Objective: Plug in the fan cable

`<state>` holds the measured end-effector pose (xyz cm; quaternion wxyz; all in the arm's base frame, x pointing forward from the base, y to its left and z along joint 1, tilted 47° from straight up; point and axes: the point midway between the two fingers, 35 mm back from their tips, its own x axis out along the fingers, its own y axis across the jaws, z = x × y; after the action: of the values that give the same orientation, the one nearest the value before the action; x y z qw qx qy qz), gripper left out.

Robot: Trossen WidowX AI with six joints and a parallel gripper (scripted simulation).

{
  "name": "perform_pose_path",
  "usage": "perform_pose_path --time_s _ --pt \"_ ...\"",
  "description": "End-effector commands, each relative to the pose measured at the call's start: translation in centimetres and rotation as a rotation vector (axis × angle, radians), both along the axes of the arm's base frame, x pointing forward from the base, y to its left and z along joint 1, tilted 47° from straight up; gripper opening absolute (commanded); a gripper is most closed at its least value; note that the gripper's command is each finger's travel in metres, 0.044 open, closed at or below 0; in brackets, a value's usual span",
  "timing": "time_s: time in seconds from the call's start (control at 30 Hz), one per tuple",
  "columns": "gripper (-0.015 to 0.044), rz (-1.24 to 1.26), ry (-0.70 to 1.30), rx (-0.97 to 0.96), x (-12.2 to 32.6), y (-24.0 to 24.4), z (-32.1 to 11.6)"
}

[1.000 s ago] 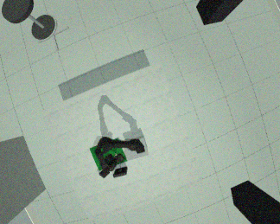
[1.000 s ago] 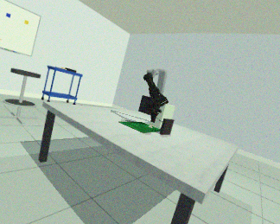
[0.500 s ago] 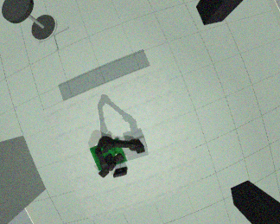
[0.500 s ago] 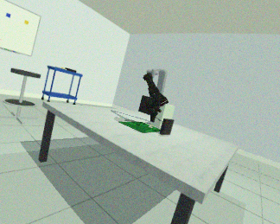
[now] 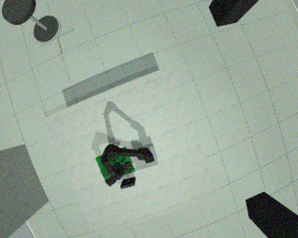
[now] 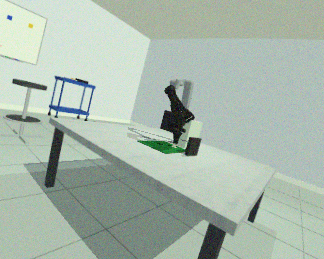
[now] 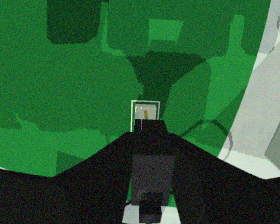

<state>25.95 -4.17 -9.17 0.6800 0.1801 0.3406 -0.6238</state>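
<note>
Although the plug itself is hard to make out on my feeds, I judge the gripper [image 6: 176, 142] [image 7: 149, 140] to be pinching it, fingers closed on something small over the green board [image 5: 100, 163] [image 6: 160, 147] [image 7: 55, 87]. In the wrist view, a pale piece with a tan streak [image 7: 145, 112], probably the fan header, sits inside a printed white outline [image 7: 132, 112] right at the fingertips. A thin dark curve [image 7: 207, 121], which I take for the cable or its shadow, loops off to one side. From above, the arm [image 5: 128, 153] [image 6: 177, 105] covers the spot.

I read this as the lining-up step, just ahead of the push; whether plug and header touch, I can't tell. Next I'd want it square over the pins, then a straight press down until seated. Only then should I spread the fingers and lift clear; tilting could catch a pin.
</note>
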Motion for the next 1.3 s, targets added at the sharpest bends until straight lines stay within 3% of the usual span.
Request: perform_pose_path --time_s 0.0,1.27 --pt "0.0000 0.005 0.000 -0.005 0.04 -0.18 -0.07" --pt "0.0000 0.004 -0.001 -0.006 0.11 -0.59 -0.35"
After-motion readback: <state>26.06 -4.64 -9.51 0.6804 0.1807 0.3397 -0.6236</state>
